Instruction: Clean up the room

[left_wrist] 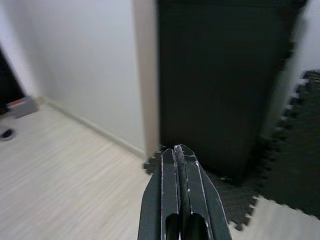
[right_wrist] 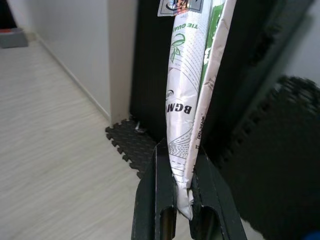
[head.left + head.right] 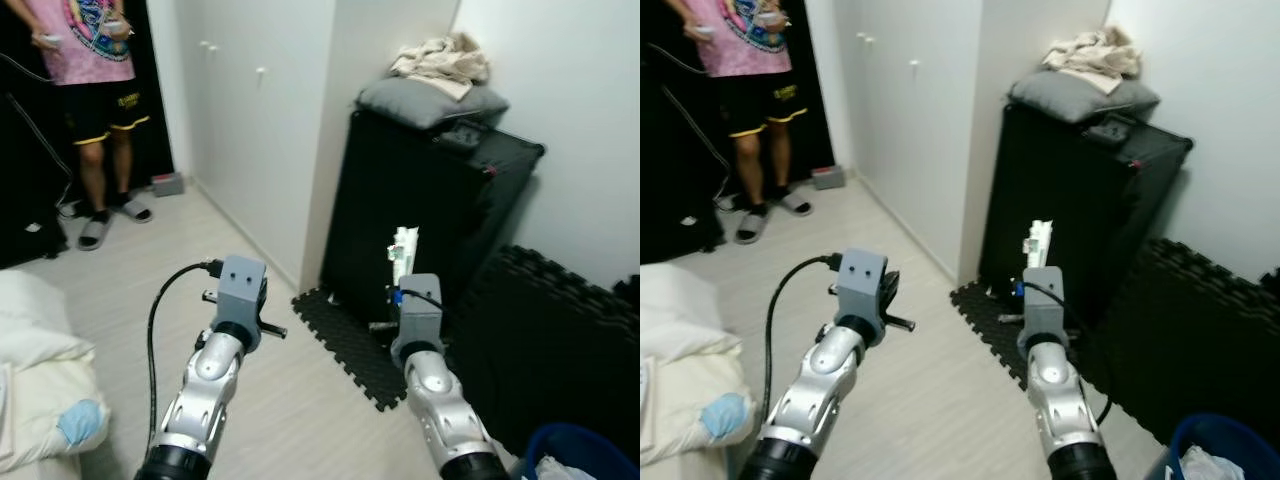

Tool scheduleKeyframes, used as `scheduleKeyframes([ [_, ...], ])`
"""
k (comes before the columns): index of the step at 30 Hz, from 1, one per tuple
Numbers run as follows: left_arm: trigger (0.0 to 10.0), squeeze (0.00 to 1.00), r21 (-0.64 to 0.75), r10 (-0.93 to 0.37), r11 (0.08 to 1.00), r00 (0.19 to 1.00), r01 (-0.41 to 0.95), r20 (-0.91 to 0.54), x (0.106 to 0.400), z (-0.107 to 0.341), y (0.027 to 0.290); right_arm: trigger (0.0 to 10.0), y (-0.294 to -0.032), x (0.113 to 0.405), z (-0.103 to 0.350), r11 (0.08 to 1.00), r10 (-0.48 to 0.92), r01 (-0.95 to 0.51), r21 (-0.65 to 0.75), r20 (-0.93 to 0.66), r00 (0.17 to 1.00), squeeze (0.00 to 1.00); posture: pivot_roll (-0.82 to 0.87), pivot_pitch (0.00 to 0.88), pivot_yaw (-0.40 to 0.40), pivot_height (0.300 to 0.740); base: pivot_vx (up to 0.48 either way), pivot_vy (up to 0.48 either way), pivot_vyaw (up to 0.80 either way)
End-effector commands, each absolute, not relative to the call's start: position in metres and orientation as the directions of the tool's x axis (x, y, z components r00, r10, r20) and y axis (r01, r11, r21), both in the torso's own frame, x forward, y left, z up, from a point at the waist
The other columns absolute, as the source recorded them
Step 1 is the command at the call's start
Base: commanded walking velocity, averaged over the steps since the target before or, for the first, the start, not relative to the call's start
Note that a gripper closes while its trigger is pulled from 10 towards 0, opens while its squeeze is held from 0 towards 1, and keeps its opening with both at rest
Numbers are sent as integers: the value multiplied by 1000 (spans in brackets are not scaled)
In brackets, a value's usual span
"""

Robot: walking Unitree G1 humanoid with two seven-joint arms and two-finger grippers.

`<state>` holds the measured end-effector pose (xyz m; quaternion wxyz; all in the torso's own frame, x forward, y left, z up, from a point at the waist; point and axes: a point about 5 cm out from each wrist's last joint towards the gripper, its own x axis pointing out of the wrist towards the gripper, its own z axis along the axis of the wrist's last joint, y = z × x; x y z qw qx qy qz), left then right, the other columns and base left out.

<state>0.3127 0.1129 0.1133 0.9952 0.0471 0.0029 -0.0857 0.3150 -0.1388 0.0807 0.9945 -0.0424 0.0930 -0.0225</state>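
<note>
My right gripper [image 2: 181, 162] is shut on a white and green printed packet [image 2: 192, 85], which stands upright above my right wrist [image 3: 403, 250] in front of the black cabinet [image 3: 420, 210]. My left gripper [image 1: 179, 155] is shut with nothing between its fingers, held out over the light wood floor [image 3: 150, 270]. A blue bin [image 3: 575, 455] with white things in it sits at the bottom right, beside my right arm.
A person in a pink shirt [image 3: 85, 40] stands at the far left by a dark doorway. A grey pillow and crumpled cloth [image 3: 440, 75] lie on the cabinet. Black foam mats [image 3: 350, 340] lean against the wall on the right. White bedding [image 3: 40, 380] lies at the left.
</note>
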Motion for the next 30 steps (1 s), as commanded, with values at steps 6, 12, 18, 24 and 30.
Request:
scheduleKeyframes([
  [6, 10000, 0, 97, -169, 981, 986, 170, -17, 313, 112, 113, 10000, -137, 314, 74, 999, -45, 40, -28, -237, 970, 0, 8, 0, -84, 740, 0, 0, -800],
  [12, 10000, 0, 79, -160, 983, 986, 163, -40, 313, 109, 114, 10000, -137, 314, 73, 999, -49, 45, -22, -236, 970, 0, 8, 0, -81, 740, 0, 0, -800],
  [18, 10000, 0, 53, -82, 995, 991, 88, -106, 316, 101, 126, 10000, -138, 314, 72, 999, -52, 47, -25, -230, 972, 0, 7, 0, -78, 740, 0, 0, -800],
  [24, 10000, 0, 57, -70, 995, 989, 78, -132, 317, 97, 128, 10000, -138, 315, 72, 999, -48, 46, -17, -236, 970, 0, 8, 0, -77, 740, 0, 0, -800],
  [30, 10000, 0, 76, -69, 994, 989, 79, -131, 316, 96, 130, 10000, -137, 315, 71, 999, -45, 38, -32, -240, 970, 0, 9, 0, -78, 740, 0, 0, -800],
])
